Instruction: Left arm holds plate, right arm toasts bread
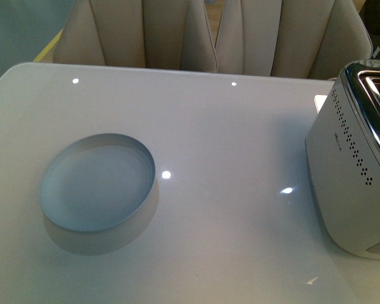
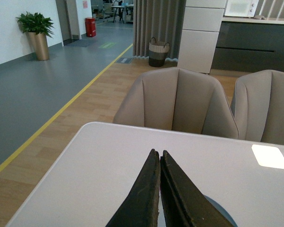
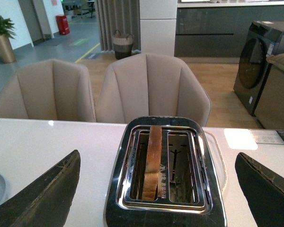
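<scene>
The bread [image 3: 155, 161] is a thin tan slice with a darker crust edge, standing upright in one slot of the toaster [image 3: 164, 208], the slot nearer the plate. The right arm's fingers [image 3: 38, 198] are spread wide apart, one on each side of the toaster and above it, holding nothing, so the slice sits between them but lower down, not touching. The plate [image 1: 98, 182] is a round, shallow, pale blue dish with a low upright rim, empty, lying flat on the glossy white counter [image 1: 228, 139], well apart from the toaster. The left arm's fingers [image 2: 146, 198] are pressed together, gripping nothing, above the plate's edge. The toaster's shiny chrome on top with perforated sides.
</scene>
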